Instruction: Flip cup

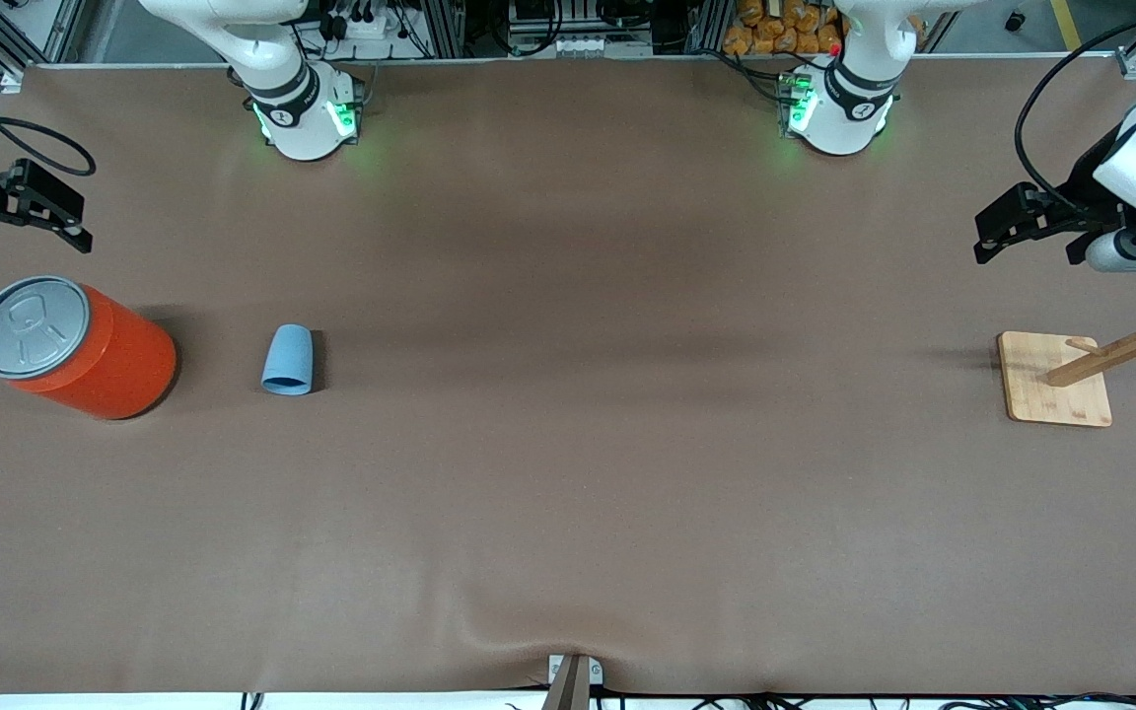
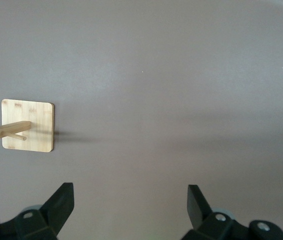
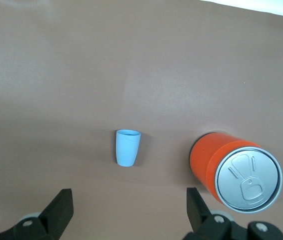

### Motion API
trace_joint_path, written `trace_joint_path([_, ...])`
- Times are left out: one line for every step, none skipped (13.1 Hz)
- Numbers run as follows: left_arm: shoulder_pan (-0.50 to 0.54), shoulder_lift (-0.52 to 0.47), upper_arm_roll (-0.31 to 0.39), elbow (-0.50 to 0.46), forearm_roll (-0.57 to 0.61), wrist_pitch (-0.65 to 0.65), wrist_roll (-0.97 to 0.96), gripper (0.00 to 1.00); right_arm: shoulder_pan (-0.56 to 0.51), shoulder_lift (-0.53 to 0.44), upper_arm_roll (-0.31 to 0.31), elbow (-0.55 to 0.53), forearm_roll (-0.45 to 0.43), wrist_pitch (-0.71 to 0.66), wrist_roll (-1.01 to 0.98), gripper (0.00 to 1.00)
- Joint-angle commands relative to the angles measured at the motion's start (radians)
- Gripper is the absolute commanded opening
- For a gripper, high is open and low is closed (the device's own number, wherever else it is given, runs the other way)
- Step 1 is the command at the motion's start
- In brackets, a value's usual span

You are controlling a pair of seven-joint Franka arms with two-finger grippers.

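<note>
Table (image 1: 568, 513) mostly bare. Orange can (image 1: 95, 355) stands at the right arm's end, cup (image 1: 288, 360) just beside it toward the middle, apart, apparently lying on its side. I'd take the cup with the right gripper (image 1: 21, 222), which hangs over the table edge above the can, fingers apart. Come in from the side away from the can, grip mid-wall, turn it upright. Left gripper (image 1: 1027, 229) waits, fingers apart, above the wooden stand (image 1: 1056, 390).
</note>
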Motion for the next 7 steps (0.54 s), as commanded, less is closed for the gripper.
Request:
trace_joint_path([-0.003, 0.011, -0.004, 0.026, 0.031, -0.006, 0.003, 1.00, 0.002, 0.001, 0.005, 0.009, -0.020, -0.009, -0.004, 1.00])
trace_joint_path([-0.001, 0.009, -0.004, 0.026, 0.031, -0.006, 0.003, 1.00, 0.001, -0.001, 0.005, 0.009, -0.020, -0.009, -0.004, 1.00])
trace_joint_path([0.005, -0.005, -0.004, 0.026, 0.031, -0.009, 0.003, 1.00, -0.001, 0.001, 0.006, 0.009, -0.019, -0.009, -0.006, 1.00])
trace_joint_path([0.008, -0.008, 0.000, 0.035, 0.029, -0.009, 0.003, 1.00, -0.001, 0.001, 0.006, 0.009, -0.017, -0.009, -0.006, 1.00])
trace_joint_path([0.013, -0.008, 0.005, 0.049, 0.029, -0.014, 0.011, 1.00, -0.001, -0.001, 0.006, 0.009, -0.017, -0.012, -0.006, 1.00])
trace_joint_path([0.014, -0.005, 0.006, 0.053, 0.029, -0.025, 0.014, 1.00, -0.001, 0.001, 0.006, 0.009, -0.017, -0.016, -0.004, 1.00])
trace_joint_path([0.013, 0.004, 0.008, 0.055, 0.032, -0.025, 0.014, 1.00, -0.001, -0.001, 0.005, 0.009, -0.017, -0.016, -0.006, 1.00])
